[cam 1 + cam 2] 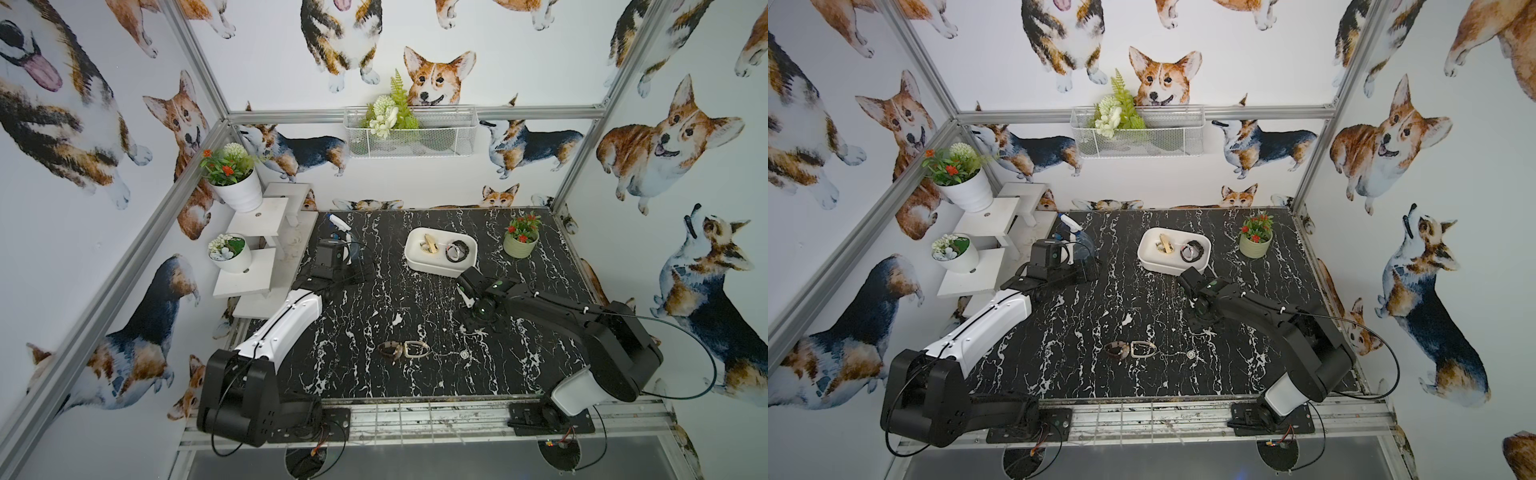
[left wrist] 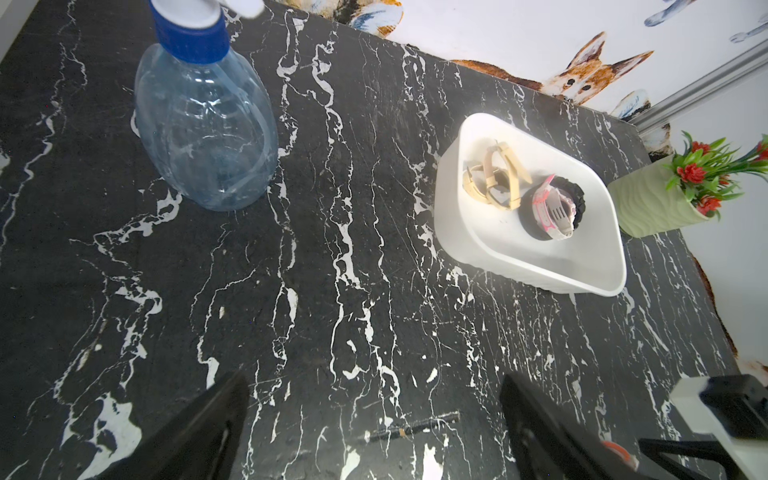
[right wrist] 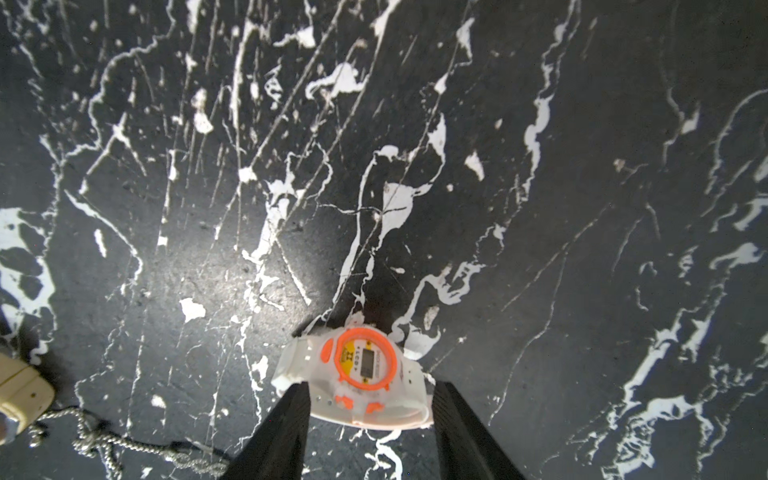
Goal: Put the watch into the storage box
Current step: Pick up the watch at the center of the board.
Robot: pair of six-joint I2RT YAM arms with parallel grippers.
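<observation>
Middle of the surface [image 1: 365, 299] is bare marble, an easy wide lane. Spray bottle [image 2: 205, 124] stands near my left tool [image 2: 374, 376], toward the back left corner. Storage box [image 1: 432, 266] at the back: green pot [image 1: 520, 245] near its right end, left end clear. Up front, a brown watch [image 1: 391, 348] and a pale watch [image 1: 417, 348] lie side by side in the way.

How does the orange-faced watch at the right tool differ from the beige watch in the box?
The orange-faced watch is white, lying face up on the table; the beige watch stands on edge, strap looped. The orange-faced watch is outside the storage box; the beige watch is inside it. Both are wristwatches.
</observation>
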